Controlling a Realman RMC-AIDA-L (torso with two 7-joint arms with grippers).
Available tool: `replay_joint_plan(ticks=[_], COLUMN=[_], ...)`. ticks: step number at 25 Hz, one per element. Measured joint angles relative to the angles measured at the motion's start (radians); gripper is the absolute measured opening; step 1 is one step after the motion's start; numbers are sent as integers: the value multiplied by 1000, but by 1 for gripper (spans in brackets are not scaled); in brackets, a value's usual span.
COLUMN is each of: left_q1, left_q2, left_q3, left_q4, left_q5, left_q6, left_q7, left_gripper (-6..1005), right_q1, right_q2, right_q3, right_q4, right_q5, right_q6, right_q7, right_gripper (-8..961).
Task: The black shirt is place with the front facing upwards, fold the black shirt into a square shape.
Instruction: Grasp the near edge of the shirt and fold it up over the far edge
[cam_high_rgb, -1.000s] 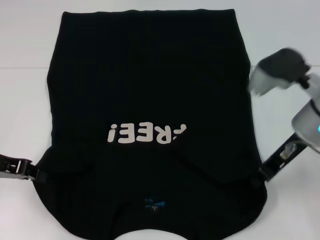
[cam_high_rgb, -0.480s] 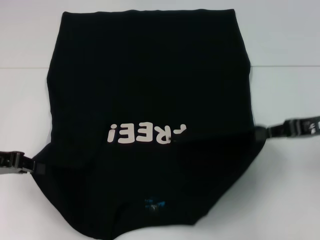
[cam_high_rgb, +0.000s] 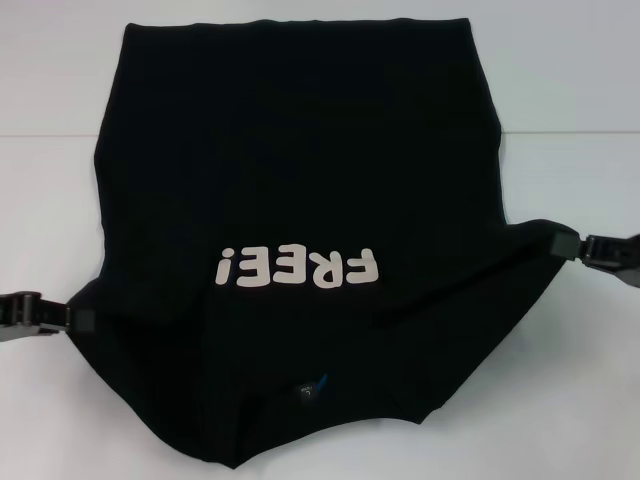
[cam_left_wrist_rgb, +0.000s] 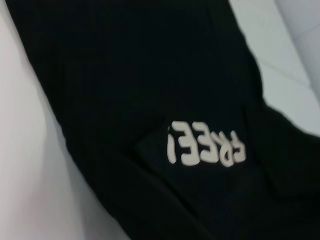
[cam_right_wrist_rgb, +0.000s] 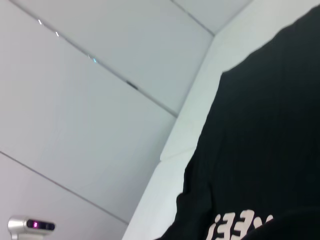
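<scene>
Cloth fills the white table (cam_high_rgb: 580, 80): the large black short-sleeved T-shirt (cam_high_rgb: 300, 170) (white "FREE!" upside down) lies spread with its near end lifted. Left gripper (cam_high_rgb: 72, 321) pinches its 8 o'clock edge; right gripper (cam_high_rgb: 572, 246) clamps its 3 o'clock edge.

We see a white bench (cam_high_rgb: 50, 200) carrying one thing, the shirt (cam_high_rgb: 300, 150), spread front up across its middle. The shirt's white "FREE!" letters (cam_high_rgb: 297, 268) read upside down to us, with the neck label (cam_high_rgb: 312, 388) nearer us than the letters. Bare bench shows on both sides of the shirt.
</scene>
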Motion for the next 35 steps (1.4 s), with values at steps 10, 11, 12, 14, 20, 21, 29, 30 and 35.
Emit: replay_joint_plan(ticks=[10, 11, 12, 14, 20, 21, 29, 30, 35], left_q1=[56, 60, 64, 71, 85, 86, 83, 83, 83], left_q2=[33, 34, 34, 35, 46, 47, 53, 55, 57], left_q3=[-47, -47, -47, -44, -45, -44, -37, -37, -36], left_q4=[-49, -50, -50, -50, -50, -50, -50, -52, -60], left_q5=[-38, -36, -31, -22, 41, 50, 118, 127, 150], left_q6=[29, 32, 37, 46, 70, 75, 145, 157, 202], left_q7=[4, 3, 1, -2, -9, -8, -3, -2, 13], left_gripper=[49, 49, 49, 49, 49, 49, 49, 49, 49], right_q1=[-45, -52, -58, -72, -133, -139, -154, -153, -143], right_q2=[13, 11, 10, 5, -22, -25, -31, -32, -37], right_q3=[55, 53, 52, 52, 50, 49, 48, 48, 47], right_q4=[54, 55, 55, 55, 56, 56, 62, 65, 69], right_q5=[-1, -3, -4, -5, -12, -16, -94, -106, -140], right_q6=[-27, -33, -37, -51, -91, -92, -120, -124, -142], right_q7=[-157, -175, -188, -218, -337, -350, -455, -464, -480], right_gripper=[54, 54, 54, 54, 53, 54, 57, 57, 60])
